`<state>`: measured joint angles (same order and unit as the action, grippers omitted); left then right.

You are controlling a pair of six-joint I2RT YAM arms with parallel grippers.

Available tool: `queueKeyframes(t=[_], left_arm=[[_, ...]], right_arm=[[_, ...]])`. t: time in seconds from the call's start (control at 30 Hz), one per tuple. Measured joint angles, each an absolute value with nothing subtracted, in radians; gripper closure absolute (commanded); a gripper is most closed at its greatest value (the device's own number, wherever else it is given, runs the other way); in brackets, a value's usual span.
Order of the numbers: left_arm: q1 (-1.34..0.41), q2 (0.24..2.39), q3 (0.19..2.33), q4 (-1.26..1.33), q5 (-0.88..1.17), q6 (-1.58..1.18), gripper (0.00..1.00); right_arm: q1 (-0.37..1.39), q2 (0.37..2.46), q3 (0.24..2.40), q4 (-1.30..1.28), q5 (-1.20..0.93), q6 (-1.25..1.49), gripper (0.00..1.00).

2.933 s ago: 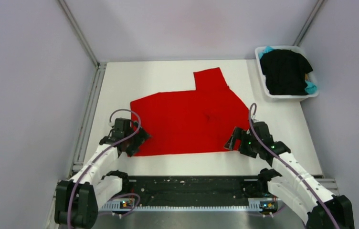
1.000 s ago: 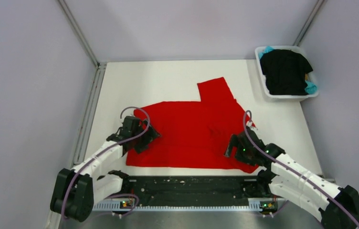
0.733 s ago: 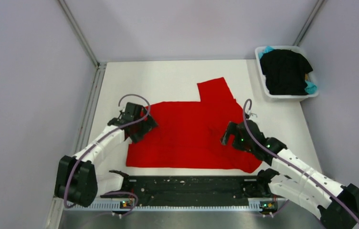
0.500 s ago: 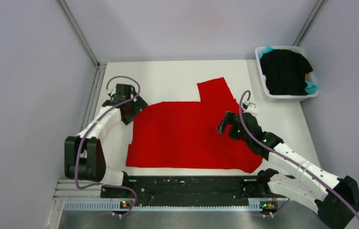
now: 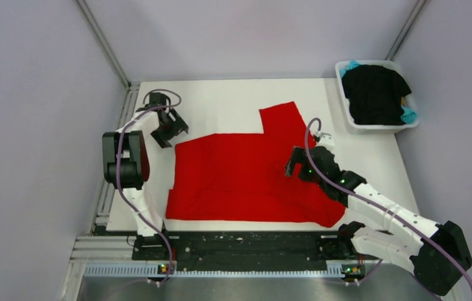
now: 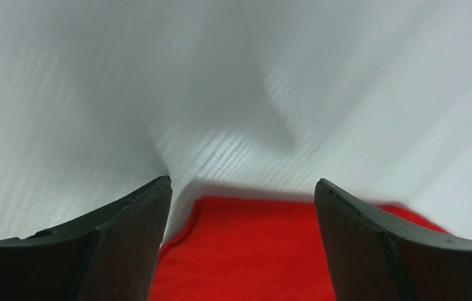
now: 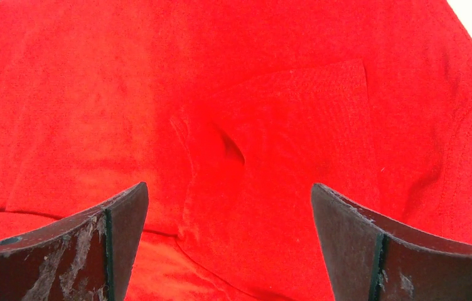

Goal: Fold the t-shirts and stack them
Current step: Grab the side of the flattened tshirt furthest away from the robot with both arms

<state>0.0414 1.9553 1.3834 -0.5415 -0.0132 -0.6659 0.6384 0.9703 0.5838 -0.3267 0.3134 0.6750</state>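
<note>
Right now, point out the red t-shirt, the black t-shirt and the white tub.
red t-shirt [image 5: 240, 175], top external view, middle of the body.
black t-shirt [image 5: 375, 94], top external view, middle of the bunched cloth.
white tub [image 5: 384, 127], top external view, near rim.

Bright, even, diffuse light fills the overhead view; the surface [image 5: 233, 103] around the red shirt [image 5: 240, 175] is flat white, nearly shadowless. In the left wrist view broad soft grey shadows and fine striped banding lie beyond the shirt. In the right wrist view the shirt glows oversaturated, its weave soft.
</note>
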Motion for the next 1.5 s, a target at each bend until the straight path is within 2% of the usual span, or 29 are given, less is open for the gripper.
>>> queueKeyframes(t=[0.27, 0.43, 0.57, 0.63, 0.67, 1.13, 1.33, 1.5], left_arm=[[0.041, 1.961, 1.367, -0.54, 0.15, -0.614, 0.35], [0.043, 1.955, 1.348, -0.526, 0.174, -0.606, 0.52], [0.043, 1.958, 1.349, -0.537, 0.192, -0.603, 0.76], [0.042, 1.958, 1.349, -0.54, 0.196, -0.603, 0.98], [0.042, 1.958, 1.349, -0.541, 0.199, -0.601, 1.0], [0.04, 1.925, 1.299, -0.522, 0.216, -0.594, 1.0], [0.039, 1.866, 1.272, -0.498, 0.222, -0.595, 1.0], [0.039, 1.858, 1.267, -0.486, 0.226, -0.602, 1.0]], right_arm=[[0.638, 0.97, 0.583, -0.319, 0.318, 0.672, 0.01], [0.638, 0.974, 0.583, -0.304, 0.318, 0.665, 0.01], [0.637, 0.993, 0.58, -0.277, 0.318, 0.654, 0.01], [0.636, 0.999, 0.573, -0.27, 0.319, 0.649, 0.01], [0.636, 1.002, 0.568, -0.269, 0.321, 0.646, 0.01], [0.598, 1.1, 0.603, -0.282, 0.344, 0.628, 0.01], [0.491, 1.283, 0.791, -0.246, 0.339, 0.575, 0.02], [0.427, 1.556, 1.04, -0.204, 0.346, 0.501, 0.05]])
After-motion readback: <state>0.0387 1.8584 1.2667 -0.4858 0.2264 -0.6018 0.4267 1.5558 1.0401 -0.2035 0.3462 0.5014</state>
